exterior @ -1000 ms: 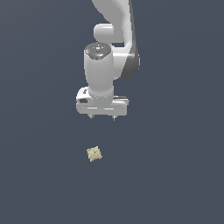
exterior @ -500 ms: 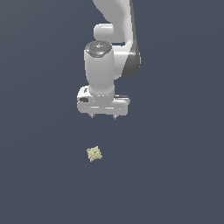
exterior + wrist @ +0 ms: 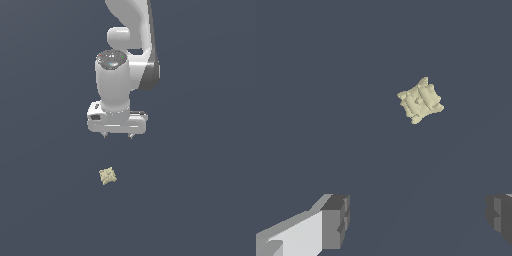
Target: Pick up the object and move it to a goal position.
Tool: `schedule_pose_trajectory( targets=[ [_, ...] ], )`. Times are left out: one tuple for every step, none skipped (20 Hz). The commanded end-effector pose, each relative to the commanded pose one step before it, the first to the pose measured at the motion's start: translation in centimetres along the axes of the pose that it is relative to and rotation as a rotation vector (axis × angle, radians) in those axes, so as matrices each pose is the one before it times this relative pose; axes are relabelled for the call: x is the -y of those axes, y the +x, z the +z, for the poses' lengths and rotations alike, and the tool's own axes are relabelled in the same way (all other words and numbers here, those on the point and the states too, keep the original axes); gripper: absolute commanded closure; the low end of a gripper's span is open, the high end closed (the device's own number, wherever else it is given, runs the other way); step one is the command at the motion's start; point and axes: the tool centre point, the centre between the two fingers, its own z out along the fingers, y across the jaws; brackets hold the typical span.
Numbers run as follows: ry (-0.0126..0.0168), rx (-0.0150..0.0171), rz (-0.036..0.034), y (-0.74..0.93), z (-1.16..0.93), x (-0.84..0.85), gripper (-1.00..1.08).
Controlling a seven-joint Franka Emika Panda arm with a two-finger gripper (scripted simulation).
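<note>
Plain dark-grey floor, gripper (image 3: pixel 117 135) hangs above the object (image 3: pixel 107 175) with fingers spread wide, probably lining up its grab.

A plain dark slate-blue surface (image 3: pixel 45 210) is filling the whole bg in the exterior view, w/ no edges or markings showing. Same flat grey-blue ground (image 3: pixel 331 75) is showing across the wrist view, evenly lit, w/ a faint paler diagonal streak running across it. Nothing else is sitting on it.
</note>
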Motion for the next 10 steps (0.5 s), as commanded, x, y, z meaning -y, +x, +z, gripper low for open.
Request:
schedule_pose_trajectory(
  targets=[
    [-0.00147,0.00286,-0.02369,0.580,0.421,-0.171,-0.92],
    [-0.00063,0.00126,-0.01223,0.298,0.209,-0.090,-0.92],
    [-0.00061,0.00138,-0.01338,0.322,0.233,-0.104,-0.92],
    [-0.00059,0.00152,-0.01456,0.345,0.258,-0.119,-0.92],
    [-0.00054,0.00164,-0.01571,0.367,0.284,-0.135,-0.92],
    [-0.00046,0.00177,-0.01686,0.386,0.311,-0.153,-0.92],
    [-0.00036,0.00188,-0.01799,0.404,0.339,-0.172,-0.92],
    [-0.00024,0.00200,-0.01911,0.420,0.368,-0.193,-0.92],
    [-0.00009,0.00210,-0.02022,0.433,0.399,-0.216,-0.92],
    [0.00008,0.00219,-0.02131,0.443,0.430,-0.239,-0.92]
  ],
)
